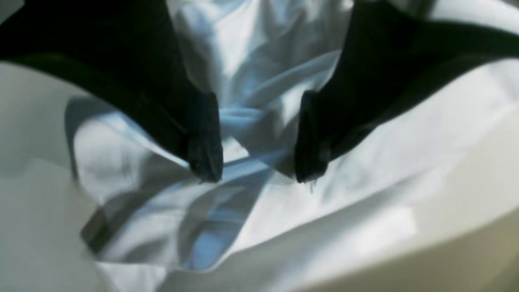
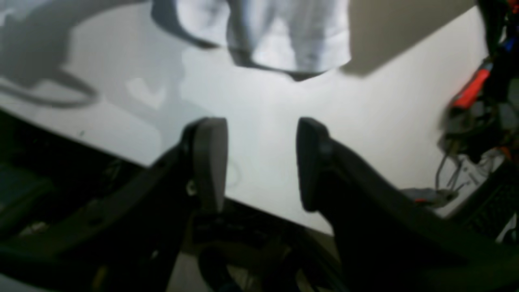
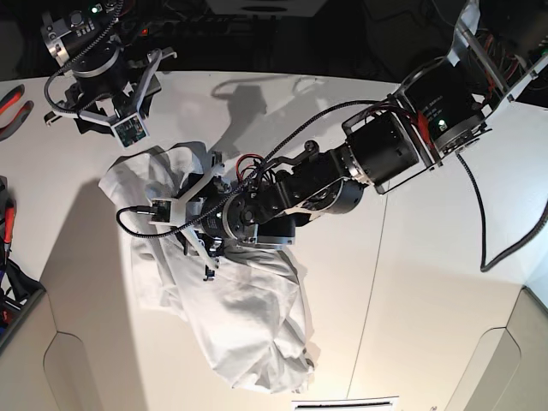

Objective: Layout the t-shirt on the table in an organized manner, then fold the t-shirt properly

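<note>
Your left tool [image 1: 259, 178] hangs spread over the crumpled t-shirt [image 3: 231, 325], gripping nothing. Your right tool [image 2: 259, 162] gapes empty near the surface [image 3: 411, 282] edge.

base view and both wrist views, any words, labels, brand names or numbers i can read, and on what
None can be read in any view.
The t-shirt is plain white, no print showing.
The table carries no markings, only a thin dark seam.
Small tags near the left pincer and the right pincer: too small to read.
Wrist views: too blurred for any text.
</note>
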Controlling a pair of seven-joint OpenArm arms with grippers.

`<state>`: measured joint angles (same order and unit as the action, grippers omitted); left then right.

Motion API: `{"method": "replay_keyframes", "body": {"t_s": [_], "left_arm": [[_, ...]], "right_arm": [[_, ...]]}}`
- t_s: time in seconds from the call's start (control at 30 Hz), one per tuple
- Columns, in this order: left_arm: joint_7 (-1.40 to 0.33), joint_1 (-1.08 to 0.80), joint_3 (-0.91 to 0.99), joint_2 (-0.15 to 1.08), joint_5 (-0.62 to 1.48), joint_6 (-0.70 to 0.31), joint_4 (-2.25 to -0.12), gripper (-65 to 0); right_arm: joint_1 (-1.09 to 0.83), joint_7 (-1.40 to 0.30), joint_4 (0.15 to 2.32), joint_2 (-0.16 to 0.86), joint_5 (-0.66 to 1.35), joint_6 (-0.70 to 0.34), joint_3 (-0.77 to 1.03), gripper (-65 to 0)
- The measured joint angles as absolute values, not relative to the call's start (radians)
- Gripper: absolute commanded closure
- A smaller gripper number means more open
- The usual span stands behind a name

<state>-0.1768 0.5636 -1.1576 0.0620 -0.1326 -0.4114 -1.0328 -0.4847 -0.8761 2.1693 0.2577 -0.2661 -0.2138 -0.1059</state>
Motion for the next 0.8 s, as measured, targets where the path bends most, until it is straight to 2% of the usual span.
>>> {"method": "replay_keyframes", "body": {"t_s": [0.1, 0.33, 0.37, 0.5, 0.6, 0.7, 0.8], "left_arm": [[-0.162, 0.571, -1.2, 0.027, -0.144, -0.307, -0.971, -32.2], [-0.156, 0.572, -1.197, -0.009, -0.139, -0.241, -0.966, -31.3], [-0.156, 0.572, -1.197, -0.014, -0.134, -0.235, -0.966, -27.4], [-0.155, 0.572, -1.197, -0.019, -0.123, -0.235, -0.966, -0.2], [-0.157, 0.571, -1.197, -0.017, -0.125, -0.234, -0.966, 0.0], [-0.167, 0.568, -1.175, -0.02, -0.12, -0.094, -0.97, 0.0], [-0.25, 0.583, -1.031, -0.019, -0.094, -0.056, -1.029, 0.0]], "right_arm": [[-0.488, -0.877, 2.169, 0.258, -0.266, -0.214, -0.106, -26.4], [-0.487, -0.865, 2.169, 0.258, -0.263, -0.214, -0.106, -26.4], [-0.487, -0.865, 2.169, 0.258, -0.263, -0.214, -0.106, -26.4], [-0.487, -0.849, 2.169, 0.257, -0.263, -0.214, -0.106, -26.4], [-0.487, -0.85, 2.169, 0.258, -0.263, -0.214, -0.106, -26.4], [-0.485, -0.849, 2.169, 0.257, -0.263, -0.213, -0.106, -26.4], [-0.467, -0.849, 2.169, 0.258, -0.263, -0.213, -0.106, -26.4]]}}
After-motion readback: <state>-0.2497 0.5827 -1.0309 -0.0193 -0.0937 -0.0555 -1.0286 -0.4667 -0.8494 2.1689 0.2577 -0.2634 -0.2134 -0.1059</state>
